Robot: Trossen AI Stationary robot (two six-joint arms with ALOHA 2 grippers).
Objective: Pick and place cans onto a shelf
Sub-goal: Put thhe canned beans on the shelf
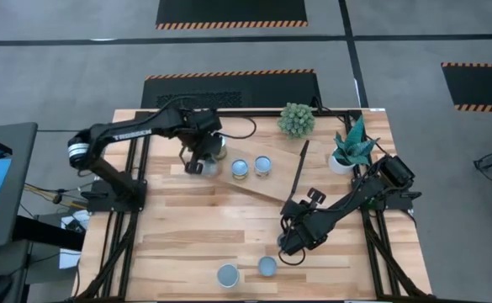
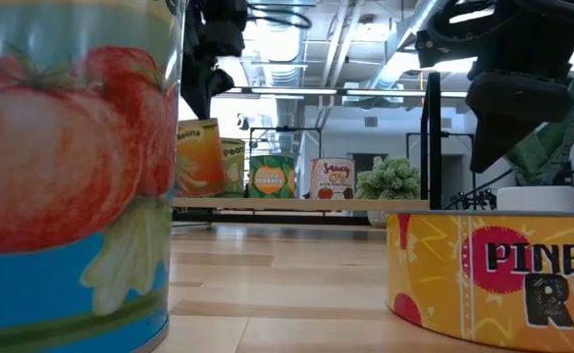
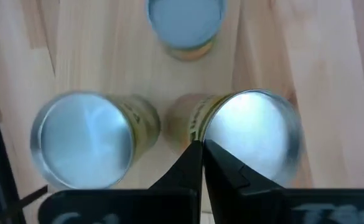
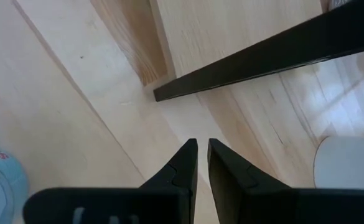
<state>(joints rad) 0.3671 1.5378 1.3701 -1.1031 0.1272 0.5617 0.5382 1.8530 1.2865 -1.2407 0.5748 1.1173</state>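
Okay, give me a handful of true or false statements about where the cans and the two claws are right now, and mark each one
1. Two cans stand on the tabletop near its front edge. True.
2. The left claw hangs over the shelf. True.
3. The right claw grips a can. False: its fingers are nearly together with nothing between them, above bare table.
4. The shelf holds no cans. False: several stand on it, two in plain sight beside the left claw.
5. A white plant pot stands at the table's right side. True.
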